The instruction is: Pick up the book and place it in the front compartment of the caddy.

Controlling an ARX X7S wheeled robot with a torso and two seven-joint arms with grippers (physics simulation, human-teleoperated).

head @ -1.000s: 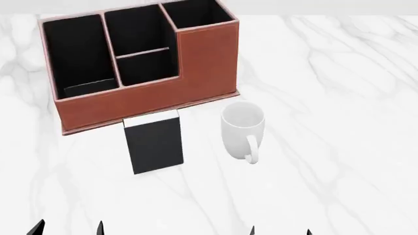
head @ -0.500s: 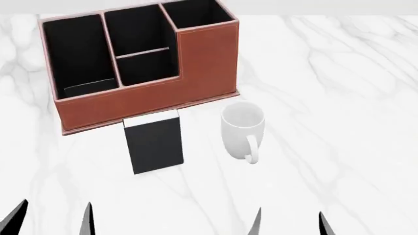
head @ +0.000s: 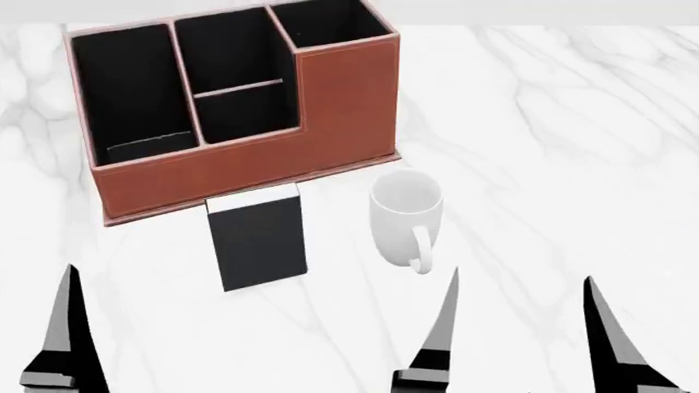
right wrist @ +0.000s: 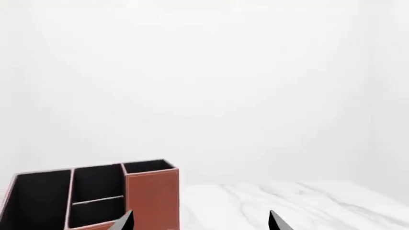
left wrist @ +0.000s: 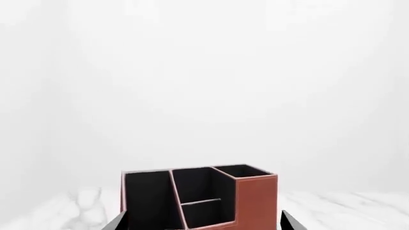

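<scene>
The thin, flat black rectangular book (head: 260,242), standing upright near the table's (head: 568,164) middle, looks stiff and light, best pinched across its long edges by either spread, empty pincer.

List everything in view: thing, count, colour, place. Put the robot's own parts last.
caddy: one, red-brown with black inside, at the back left of the table.
book: one, black with a white top edge, upright on the table right in front of the caddy.
mug: one, white, upright to the right of the book, handle toward the robot.
table: one, white marble, under everything.
left gripper: one, black, near edge at left, open, holding nothing.
right gripper: one, black, near edge at right, open, holding nothing.
</scene>
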